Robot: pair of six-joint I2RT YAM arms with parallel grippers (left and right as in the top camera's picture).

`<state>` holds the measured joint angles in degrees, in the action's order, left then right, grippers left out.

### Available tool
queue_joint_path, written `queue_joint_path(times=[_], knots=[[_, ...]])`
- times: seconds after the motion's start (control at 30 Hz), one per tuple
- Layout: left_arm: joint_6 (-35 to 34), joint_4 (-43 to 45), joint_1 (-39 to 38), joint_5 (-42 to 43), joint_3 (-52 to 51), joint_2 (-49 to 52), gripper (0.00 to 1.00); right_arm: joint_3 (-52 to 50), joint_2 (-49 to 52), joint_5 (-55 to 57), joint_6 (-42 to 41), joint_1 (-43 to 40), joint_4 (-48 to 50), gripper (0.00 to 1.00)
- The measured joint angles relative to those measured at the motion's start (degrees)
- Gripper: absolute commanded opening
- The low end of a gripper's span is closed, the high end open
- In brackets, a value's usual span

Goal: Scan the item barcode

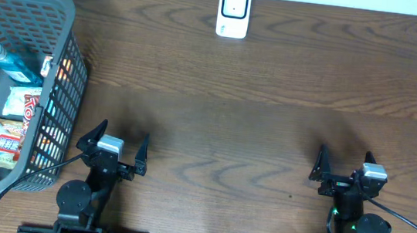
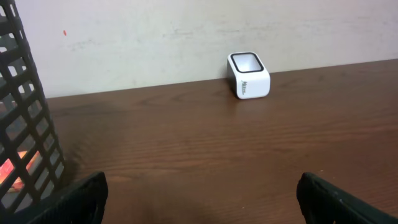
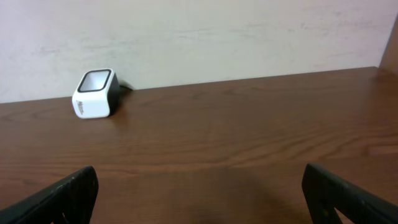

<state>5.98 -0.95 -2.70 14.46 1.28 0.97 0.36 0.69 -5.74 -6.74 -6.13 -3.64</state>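
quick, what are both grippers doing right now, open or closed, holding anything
left gripper: open, holding nothing
right gripper: open, holding nothing

Overhead straight down on table (image 1: pixel 253 137), both wrist views low, facing back wall (image 2: pixel 155 37), sharing white scanner (image 3: pixel 95 94).

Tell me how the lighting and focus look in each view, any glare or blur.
Overhead: even, soft light, faint soft shadows on the table, no glare. Left wrist: scanner sharp, basket wall and left claw's fingers dark and soft. Right wrist: scanner sharp, right claw's fingers blurred.
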Motion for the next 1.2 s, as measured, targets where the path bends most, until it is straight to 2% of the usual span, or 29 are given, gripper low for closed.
queue_joint_path(times=[1.03, 1.13, 1.2], knots=[[0.02, 0.04, 0.0, 0.0, 0.0, 0.0, 0.98, 0.0, 0.0, 0.02, 0.02, 0.0, 0.0, 0.99], [-1.92, 0.07, 0.0, 0.66, 0.0, 0.0, 0.97, 0.0, 0.0, 0.02, 0.02, 0.0, 0.0, 0.99], [-5.86, 0.09, 0.0, 0.94, 0.0, 0.04, 0.97, 0.0, 0.0, 0.02, 0.02, 0.0, 0.0, 0.99]])
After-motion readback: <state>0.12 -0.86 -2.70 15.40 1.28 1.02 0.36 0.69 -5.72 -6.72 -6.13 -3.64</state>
